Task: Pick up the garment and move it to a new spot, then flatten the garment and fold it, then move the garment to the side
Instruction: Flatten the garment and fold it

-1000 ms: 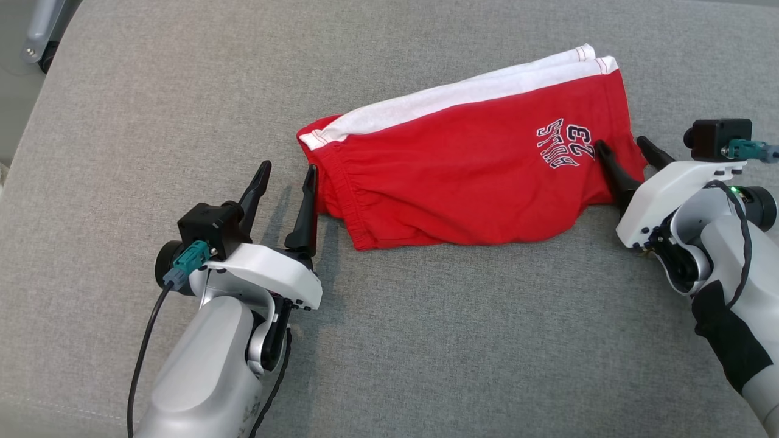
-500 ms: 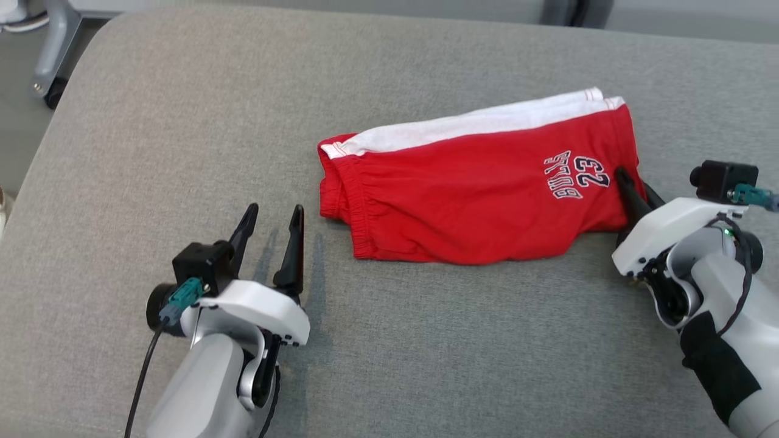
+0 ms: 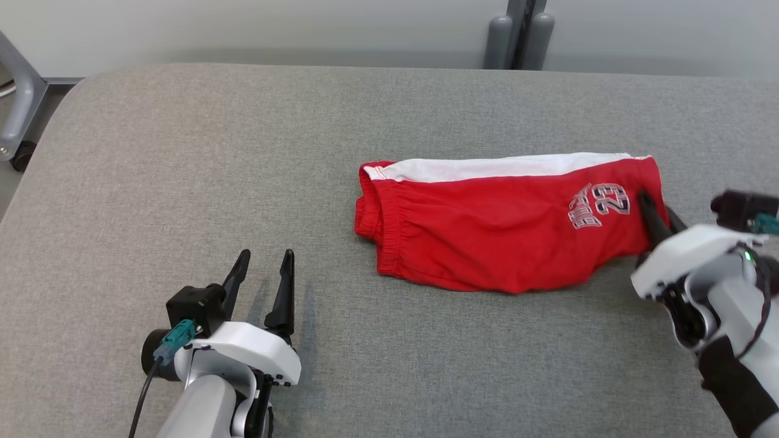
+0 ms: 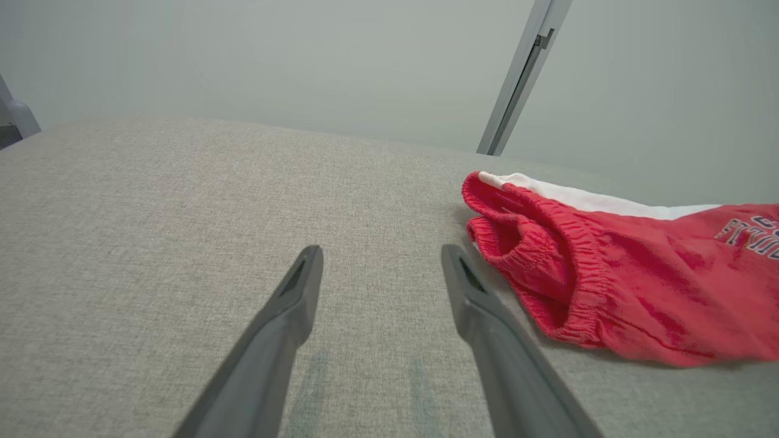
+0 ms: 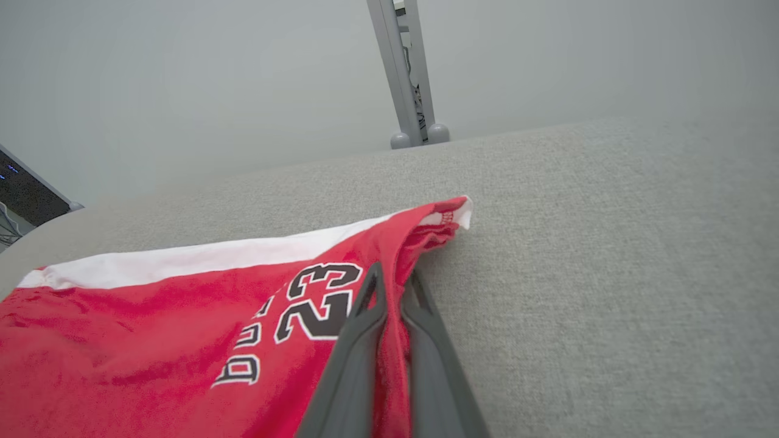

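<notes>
The garment (image 3: 499,225) is a pair of red shorts with a white side stripe and a "23" print, folded and lying on the grey padded table (image 3: 243,152). My right gripper (image 3: 656,205) is shut on the garment's right hem edge, beside the print; the right wrist view shows the red cloth (image 5: 182,340) pinched between the two fingers (image 5: 356,340). My left gripper (image 3: 265,267) stands open over bare table at the lower left, well apart from the elastic waistband (image 4: 548,267), which lies to the right of its fingertips (image 4: 304,286).
The table's back edge runs along a pale wall, with a grey post (image 3: 517,36) behind it. A metal frame leg with a caster (image 3: 15,115) stands off the table's left corner. Bare table surface spreads left of and in front of the garment.
My right gripper has shut on the garment's right edge. My left gripper has drawn back from the waistband and stays open. The head camera has tilted up, shifting the whole picture.
</notes>
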Tool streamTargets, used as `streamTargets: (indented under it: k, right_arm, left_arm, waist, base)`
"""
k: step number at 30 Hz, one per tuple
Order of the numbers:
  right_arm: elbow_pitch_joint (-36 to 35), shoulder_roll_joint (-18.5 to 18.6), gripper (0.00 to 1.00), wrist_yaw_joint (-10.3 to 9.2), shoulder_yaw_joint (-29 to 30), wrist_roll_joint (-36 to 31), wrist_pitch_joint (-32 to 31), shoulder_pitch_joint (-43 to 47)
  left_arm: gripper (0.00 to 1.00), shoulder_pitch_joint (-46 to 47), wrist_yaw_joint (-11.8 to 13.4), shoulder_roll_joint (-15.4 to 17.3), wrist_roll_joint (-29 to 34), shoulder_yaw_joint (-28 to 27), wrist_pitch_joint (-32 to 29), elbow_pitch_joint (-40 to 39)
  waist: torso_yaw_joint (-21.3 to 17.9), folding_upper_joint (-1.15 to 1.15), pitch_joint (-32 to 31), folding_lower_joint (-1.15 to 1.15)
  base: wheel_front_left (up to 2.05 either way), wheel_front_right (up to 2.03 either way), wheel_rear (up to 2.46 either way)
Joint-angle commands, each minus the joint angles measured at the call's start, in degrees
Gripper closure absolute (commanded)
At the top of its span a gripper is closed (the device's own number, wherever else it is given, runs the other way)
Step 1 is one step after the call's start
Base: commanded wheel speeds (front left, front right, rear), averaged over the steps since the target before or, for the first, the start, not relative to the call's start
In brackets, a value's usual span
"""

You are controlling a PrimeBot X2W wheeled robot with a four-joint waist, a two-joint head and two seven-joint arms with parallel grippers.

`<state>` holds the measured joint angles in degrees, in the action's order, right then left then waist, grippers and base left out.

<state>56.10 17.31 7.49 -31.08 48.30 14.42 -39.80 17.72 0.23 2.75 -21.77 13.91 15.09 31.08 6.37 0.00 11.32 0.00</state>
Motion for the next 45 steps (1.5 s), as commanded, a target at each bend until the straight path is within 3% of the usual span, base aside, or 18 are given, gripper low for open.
streamTargets:
  k: [1, 13, 19, 20, 21, 27, 31, 36, 45]
  right_arm:
    - [-1.2, -0.2, 1.0, 0.0, -0.3, -0.7, 0.6, -1.9]
    - [-13.0, -9.6, 1.0, 0.0, -12.2, -3.8, -1.4, -4.5]
    - [-12.8, -13.0, 1.0, 0.0, -17.7, -3.1, -2.6, -2.9]
    - [-12.1, -13.3, 0.8, 0.0, -18.6, -3.2, -2.7, -2.7]
    - [-11.6, -13.6, 0.0, 0.0, -18.9, -2.9, -2.5, -2.5]
    - [-9.3, -14.1, 0.0, 0.0, -19.1, -1.2, -0.3, -1.7]
    - [-7.4, -14.2, 0.0, 0.0, -15.2, -1.8, 0.8, -1.7]
    - [-8.9, -12.3, 0.0, 0.0, -2.4, -8.0, 0.8, 1.7]
    - [-15.7, -12.2, 0.0, 0.0, 18.2, -20.6, 0.8, 12.4]
  left_arm:
    - [0.0, -0.7, -0.1, 0.3, -0.2, -0.1, 0.1, -0.2]
    - [0.0, -1.8, -0.1, 0.3, -1.7, 1.4, 0.1, -0.2]
    - [0.0, -0.9, -0.3, 0.3, -1.4, 1.7, 0.1, -0.2]
    - [0.0, -0.8, -0.2, 0.3, -1.5, 1.8, 0.1, -0.1]
    - [0.0, -0.7, -0.1, 0.3, -1.4, 2.0, 0.1, -0.1]
    - [0.0, -0.9, 0.3, 0.3, -0.5, 1.7, 0.1, 0.1]
    - [0.0, -1.9, 0.7, 0.3, 0.8, 0.3, 0.1, -0.1]
    - [0.0, -2.9, 1.3, 0.3, 3.1, -2.3, 0.1, -1.3]
    - [0.0, -5.2, 1.3, 0.3, 4.5, -7.3, 0.1, -3.1]
  waist:
    - [0.1, 0.0, 0.1, 0.0]
    - [4.3, 0.0, -1.0, 0.0]
    - [5.6, 0.0, -1.1, 0.0]
    - [5.7, 0.0, -1.1, 0.0]
    - [5.8, 0.0, -1.1, 0.0]
    - [4.8, 0.0, -1.6, 0.0]
    - [3.1, 0.0, -2.5, 0.0]
    - [0.3, 0.0, -3.0, 0.0]
    - [-3.3, 0.0, -3.6, 0.0]
  base:
    - [0.0, 0.0, 0.0]
    - [0.0, 0.0, 0.0]
    - [0.0, 0.0, 0.0]
    - [0.0, 0.0, 0.0]
    - [0.0, 0.0, 0.0]
    - [0.0, 0.0, 0.0]
    - [0.0, 0.0, 0.0]
    - [0.0, 0.0, 0.0]
    - [0.0, 0.0, 0.0]
